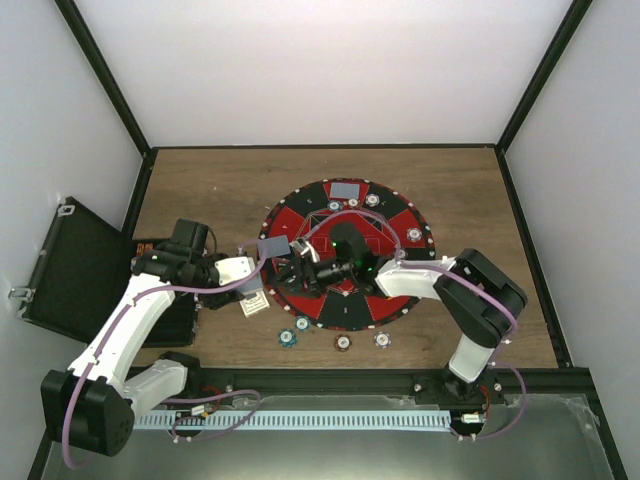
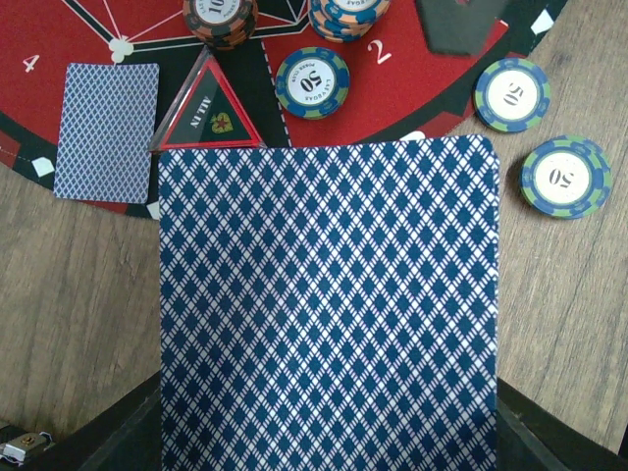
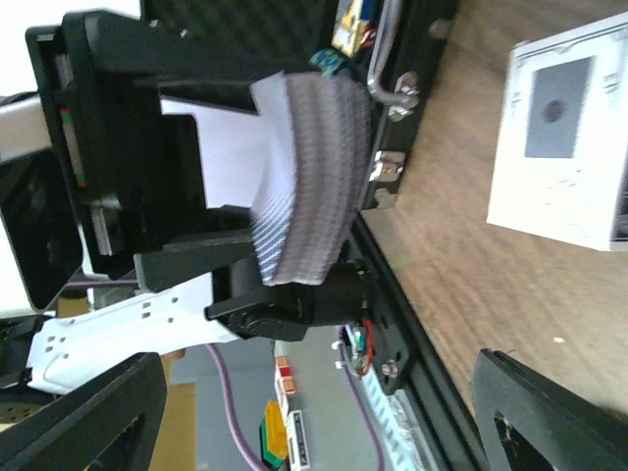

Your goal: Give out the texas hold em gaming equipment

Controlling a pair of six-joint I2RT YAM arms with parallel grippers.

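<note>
My left gripper [image 1: 237, 284] is shut on a deck of playing cards [image 1: 272, 246] at the left rim of the round red-and-black poker mat [image 1: 395, 300]. In the left wrist view the deck's blue diamond back [image 2: 329, 294] fills the middle. Beyond it lie one card [image 2: 106, 130], a triangular "ALL IN" button [image 2: 209, 108] and several blue 50 chips [image 2: 312, 82]. My right gripper [image 1: 300, 268] is open and empty, pointing left at the deck, which shows side-on in its view [image 3: 309, 177]. The right gripper's fingers [image 3: 98, 412] stand wide apart below the deck.
A black hinged case [image 1: 70, 265] lies open at the far left. A white box [image 1: 254, 303] sits on the wood just below the left gripper and shows in the right wrist view [image 3: 569, 137]. Loose chips [image 1: 343, 342] lie along the mat's near edge. A card [image 1: 345, 190] lies at the mat's far side.
</note>
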